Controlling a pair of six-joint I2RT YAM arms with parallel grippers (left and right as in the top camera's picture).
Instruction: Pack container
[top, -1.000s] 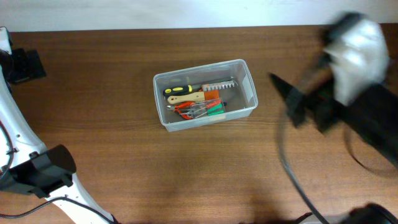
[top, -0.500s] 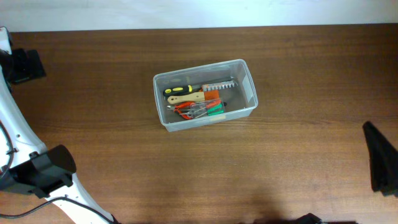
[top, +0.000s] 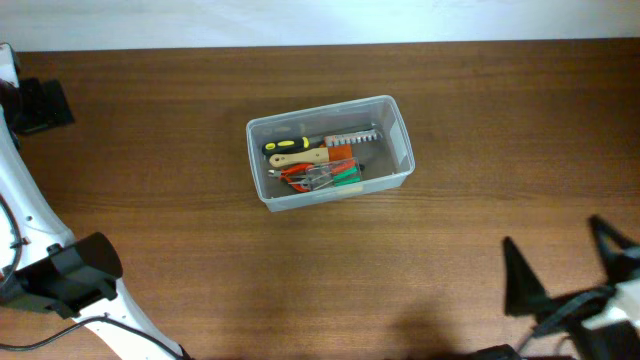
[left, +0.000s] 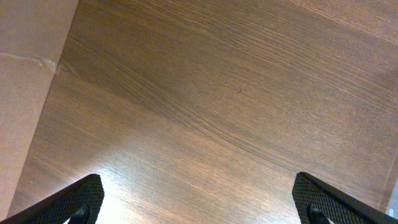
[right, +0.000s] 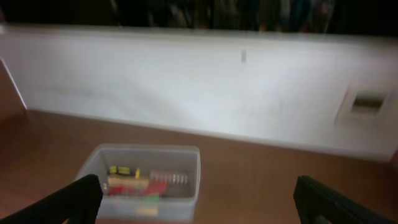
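Nearest, at the front-right of the table (top: 200, 260), the right gripper (top: 565, 270) hangs w/ both fingers spread wide, nothing between them. Biggest risk from here, imo: if it goes in low toward the tub w/ fingers this wide, a tip could clip the rim and shove or tip the light plastic, spilling what's packed. Right arm (top: 615, 312) is up high at the table's front edge, and its wrist cam looks roughly level across the wood toward the far side. Over on the left, the left arm (top: 70, 272) is folded by the table edge. The left gripper (left: 200, 202) faces down on bare wood, fingers wide apart too, empty and well apart from the tub, so little hazard there. Mid-table is the container (top: 318, 111), upright, slightly skewed, no lid in view. Inside lie a yellow-and-black-handled tool (top: 290, 146), a pale-handled tool (top: 298, 158) beside it, and red and green bits (top: 330, 178) nearer the front wall; right end bare. No loose tool shows on the wood, so packing looks about done, can't be sure. Farthest back is the white wall (right: 186, 81), blurred
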